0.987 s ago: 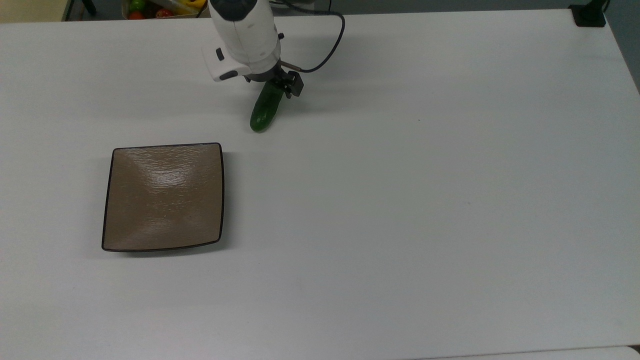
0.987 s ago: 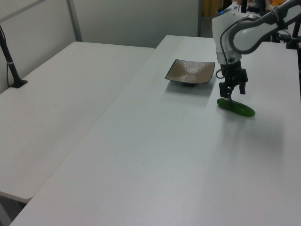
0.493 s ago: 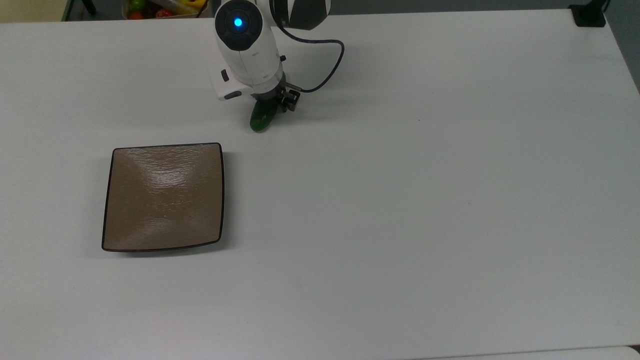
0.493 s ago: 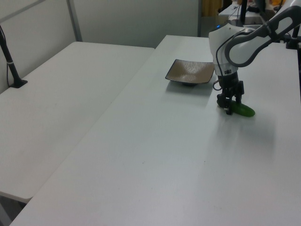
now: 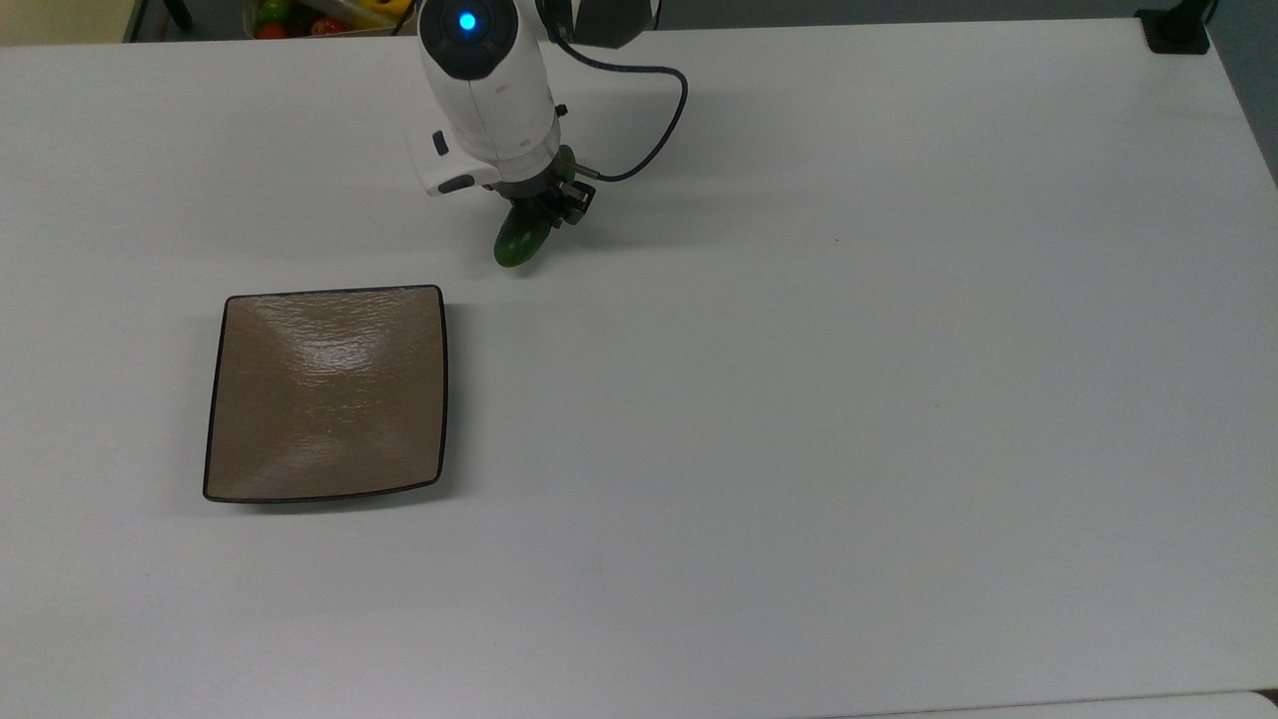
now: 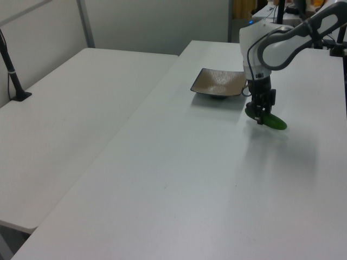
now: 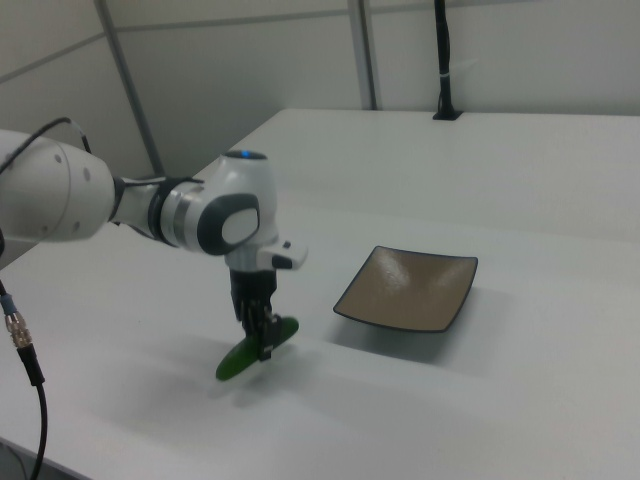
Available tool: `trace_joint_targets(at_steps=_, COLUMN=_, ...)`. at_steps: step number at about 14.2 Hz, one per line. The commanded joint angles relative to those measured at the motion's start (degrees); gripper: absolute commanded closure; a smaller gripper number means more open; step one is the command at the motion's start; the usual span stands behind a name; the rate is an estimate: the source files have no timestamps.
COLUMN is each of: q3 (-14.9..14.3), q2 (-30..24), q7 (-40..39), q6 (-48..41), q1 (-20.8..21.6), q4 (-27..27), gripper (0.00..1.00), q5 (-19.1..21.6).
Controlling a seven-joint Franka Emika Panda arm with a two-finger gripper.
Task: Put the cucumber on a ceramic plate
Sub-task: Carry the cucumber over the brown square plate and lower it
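The arm reached in from the top view's upper edge, its white wrist housing pointing downward and a blue light glowing on the joint above it. A black cable looped from the wrist toward the top view's right. In the right view the arm's thick white links ran in from the right view's left, bent at a grey-banded joint, and the last link hung almost straight down. The pincer (image 5: 540, 212) (image 6: 259, 112) (image 7: 262, 334) pointed down, its dark fingers (image 7: 256, 322) closed on the cucumber (image 5: 520, 240) (image 6: 271, 121) (image 7: 246, 354) near the middle of its length and holding it tilted clear of the counter (image 7: 420, 420).
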Motion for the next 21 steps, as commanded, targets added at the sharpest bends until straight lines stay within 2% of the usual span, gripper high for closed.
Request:
trace_joint_targets(at_steps=1, q3=0.4, q2=-2.4, q7=1.1, q6=-1.0, q1=-1.1, q4=5.3, gripper=0.84, q5=0.0)
trace_joint_targets(at_steps=3, q3=0.3, q2=-2.1, q7=1.1, q6=-0.3, q1=-2.3, q4=10.2, gripper=0.84, q5=1.0)
trace_joint_targets(at_steps=5, q3=0.0, q2=-1.7, q7=1.1, q6=1.3, q1=-3.5, q4=12.6, gripper=0.83, q5=3.1)
trace_joint_targets(at_steps=7, q3=-0.3, q2=-1.1, q7=1.3, q6=8.8, q1=-5.2, q4=13.4, gripper=0.82, q5=6.7)
trace_joint_targets(at_steps=9, q3=-0.3, q2=2.9, q7=1.9, q6=15.0, q1=-8.2, q4=16.7, gripper=0.80, q5=7.2)
trace_joint_targets(at_steps=12, q3=-0.3, q2=9.4, q7=3.5, q6=17.0, q1=-10.6, q4=23.2, gripper=0.77, q5=7.1)
trace_joint_targets(at_steps=13, q3=-0.3, q2=10.6, q7=3.9, q6=17.1, q1=-11.0, q4=24.6, gripper=0.70, q5=7.1)
trace_joint_targets(at_steps=14, q3=-0.3, q2=11.7, q7=4.2, q6=17.2, q1=-11.3, q4=25.2, gripper=0.38, q5=7.1)
trace_joint_targets(at_steps=15, q3=-0.3, q2=12.0, q7=4.3, q6=17.2, q1=-11.3, q4=25.3, gripper=0.01, q5=6.8)
trace_joint_targets(at_steps=21, q3=-0.2, q2=12.1, q7=4.2, q6=17.1, q1=-11.5, q4=25.3, gripper=0.00, q5=6.3)
